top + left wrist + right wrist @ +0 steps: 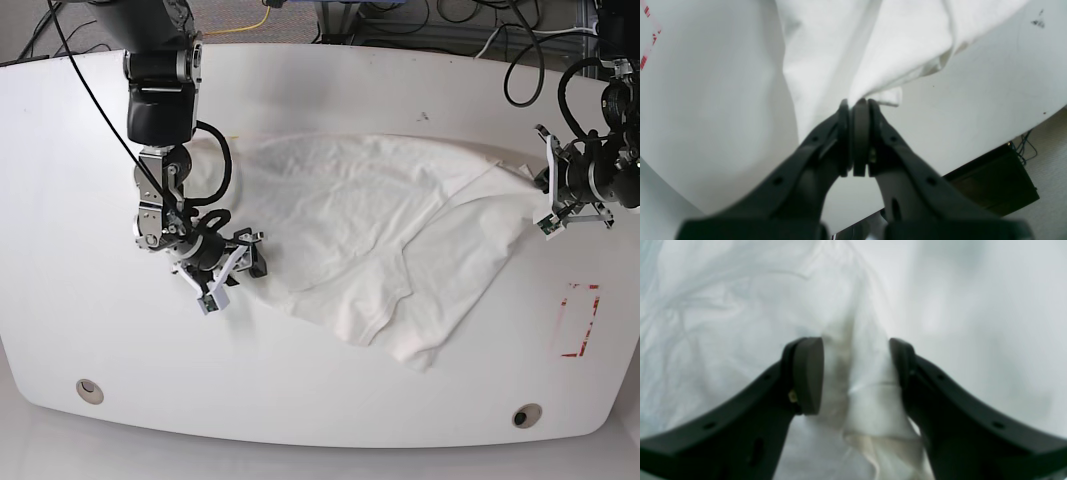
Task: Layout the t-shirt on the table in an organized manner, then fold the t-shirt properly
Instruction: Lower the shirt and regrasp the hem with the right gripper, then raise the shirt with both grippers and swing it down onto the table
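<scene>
The t-shirt (pixel 370 230) lies crumpled in the middle of the bench (pixel 320 400), one fold hanging toward the near edge. The left tool (pixel 858 103) is pressed tight on a cloth corner. The right tool (pixel 857 373) has a bunched fold between half-closed pads. A red tape rectangle (pixel 580 320) and two grommet holes (pixel 527 415) lie near the near edge.

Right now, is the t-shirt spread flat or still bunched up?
Bunched: the t-shirt lies rumpled on the table, one layer folded over another, an edge pinched by the left tool only.
</scene>
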You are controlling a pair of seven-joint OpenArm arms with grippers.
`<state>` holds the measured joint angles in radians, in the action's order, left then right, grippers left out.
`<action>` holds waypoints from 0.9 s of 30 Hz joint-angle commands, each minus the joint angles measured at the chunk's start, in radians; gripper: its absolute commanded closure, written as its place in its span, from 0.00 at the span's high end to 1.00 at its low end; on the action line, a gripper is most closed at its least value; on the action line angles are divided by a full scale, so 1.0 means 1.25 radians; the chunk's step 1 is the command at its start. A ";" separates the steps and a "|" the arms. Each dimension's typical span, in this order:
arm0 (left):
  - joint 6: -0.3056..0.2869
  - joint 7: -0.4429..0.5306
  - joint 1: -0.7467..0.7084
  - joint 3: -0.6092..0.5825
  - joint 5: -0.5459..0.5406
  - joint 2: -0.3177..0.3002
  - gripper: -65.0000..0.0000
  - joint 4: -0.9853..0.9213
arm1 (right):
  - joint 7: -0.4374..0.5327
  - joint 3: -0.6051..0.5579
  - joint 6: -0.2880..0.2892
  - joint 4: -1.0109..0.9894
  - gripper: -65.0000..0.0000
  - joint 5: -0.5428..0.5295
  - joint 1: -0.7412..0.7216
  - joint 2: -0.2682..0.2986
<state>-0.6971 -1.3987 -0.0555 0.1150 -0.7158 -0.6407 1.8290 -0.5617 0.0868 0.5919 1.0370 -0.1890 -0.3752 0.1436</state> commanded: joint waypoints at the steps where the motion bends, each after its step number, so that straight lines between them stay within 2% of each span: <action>1: -0.001 0.002 0.011 0.007 -0.002 -0.016 0.00 0.009 | 0.013 0.001 0.002 0.009 0.44 -0.015 -0.029 0.004; 18: -0.001 0.002 0.011 0.007 -0.002 -0.016 0.00 0.009 | 0.013 0.001 0.000 -0.040 0.43 -0.007 -0.058 -0.025; 21: -0.001 0.002 0.011 0.007 -0.002 -0.016 0.00 0.009 | 0.014 0.001 0.000 -0.059 0.35 -0.008 -0.064 -0.025; 24: -0.001 0.002 0.011 0.007 -0.002 -0.016 0.00 0.009 | 0.014 0.001 0.000 -0.064 0.22 -0.008 -0.074 -0.025; 27: -0.001 0.002 0.011 0.007 -0.002 -0.016 0.00 0.009 | 0.014 0.001 0.002 -0.066 0.12 -0.007 -0.076 -0.025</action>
<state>-0.6971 -1.3994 -0.0555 0.1150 -0.7155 -0.6407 1.8282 -0.5655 0.0860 0.5846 0.9394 -0.1837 -0.4320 0.1112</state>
